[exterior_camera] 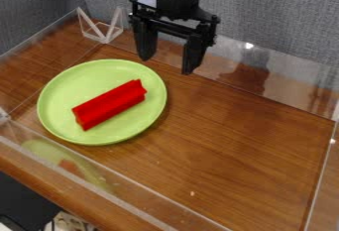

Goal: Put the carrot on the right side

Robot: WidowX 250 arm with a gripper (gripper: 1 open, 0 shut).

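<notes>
The carrot point(109, 103), a bright red bar-like block with blunt ends and a plain surface, lies flat on the round light-green plate point(66, 84), roughly at the plate's middle. Its long axis runs diagonally, the lower-left end nearer the viewer and the upper-right end farther away, and its length spans about half the plate's width. The plate stands on the left part of the wooden bench point(252, 136).

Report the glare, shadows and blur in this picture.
Camera view: white glare streaks on the clear walls behind and right of the open gripper; soft sheen on the wooden tabletop; faint shadow under the carrot on the green plate; picture slightly soft overall.
</notes>
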